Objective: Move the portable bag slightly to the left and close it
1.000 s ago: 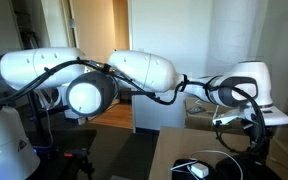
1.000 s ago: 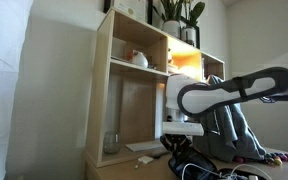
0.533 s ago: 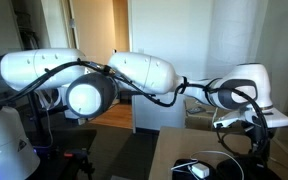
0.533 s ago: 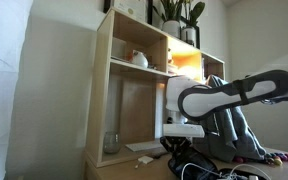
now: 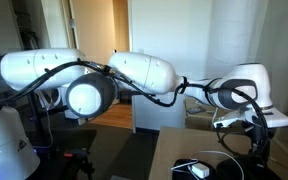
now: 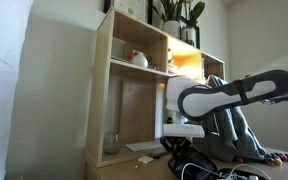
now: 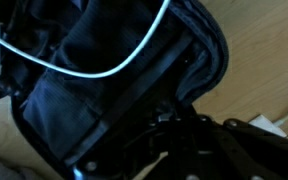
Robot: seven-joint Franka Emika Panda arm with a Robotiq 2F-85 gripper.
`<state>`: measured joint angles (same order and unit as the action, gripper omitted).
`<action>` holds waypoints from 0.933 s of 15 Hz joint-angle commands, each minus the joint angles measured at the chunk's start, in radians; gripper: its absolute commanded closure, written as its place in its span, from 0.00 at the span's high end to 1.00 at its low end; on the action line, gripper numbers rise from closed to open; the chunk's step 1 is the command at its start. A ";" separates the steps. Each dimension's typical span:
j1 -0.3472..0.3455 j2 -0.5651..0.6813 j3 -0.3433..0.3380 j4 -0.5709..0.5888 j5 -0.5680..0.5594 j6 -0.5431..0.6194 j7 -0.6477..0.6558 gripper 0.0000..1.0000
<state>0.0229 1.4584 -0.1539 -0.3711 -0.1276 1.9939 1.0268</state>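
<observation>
**Wrist view.** The portable bag [image 7: 84, 95], of black soft fabric, lies on the pale wooden desk [image 7: 259, 40] and fills most of the frame. Its upper flap stands apart from the lower half, so the bag is open; the rounded, zip-type edge runs along the right side. A white cord [image 7: 119, 68] crosses the upper part of the bag in a shallow curve and rests on the fabric. The jaws enter from the lower edge as a dark mass just over the bag's near rim. They are closed tight. Because they are black against black fabric, it cannot be told whether any part of the bag is pinched between them.

**Exterior views.** The white arm [image 5: 134, 72] reaches across the frame, its wrist bent down over the desk [image 5: 169, 150]. Below the wrist a dark shape, apparently the bag, lies beside a small white object [image 5: 194, 170]. The jaws themselves are too dark and small here to read.

From the opposite side, the arm [image 6: 234, 92] comes in from the right edge, in front of a tall wooden shelf unit [image 6: 102, 90]. Potted plants [image 6: 179, 14] stand on top of the unit. A glass jar [image 6: 111, 143] stands in its lower compartment. A grey fabric item [image 6: 236, 130] stands upright behind the wrist. Below the wrist lies a tangle of black material and pale cords, whose parts cannot be separated at this size.
</observation>
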 commanded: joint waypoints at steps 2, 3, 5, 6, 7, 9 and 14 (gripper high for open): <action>0.003 0.004 -0.011 0.009 -0.001 -0.014 -0.005 0.01; 0.007 0.004 -0.014 0.008 -0.004 -0.019 -0.004 0.01; 0.013 0.008 -0.012 0.009 -0.005 -0.016 -0.013 0.01; 0.022 0.007 -0.016 0.004 -0.011 -0.017 -0.012 0.01; 0.029 0.006 -0.016 -0.003 -0.013 -0.010 -0.019 0.01; 0.052 0.008 -0.025 -0.006 -0.030 -0.015 -0.020 0.01; 0.115 0.013 -0.040 -0.023 -0.095 -0.021 -0.023 0.01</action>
<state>0.1030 1.4737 -0.1674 -0.3839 -0.1874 1.9906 1.0220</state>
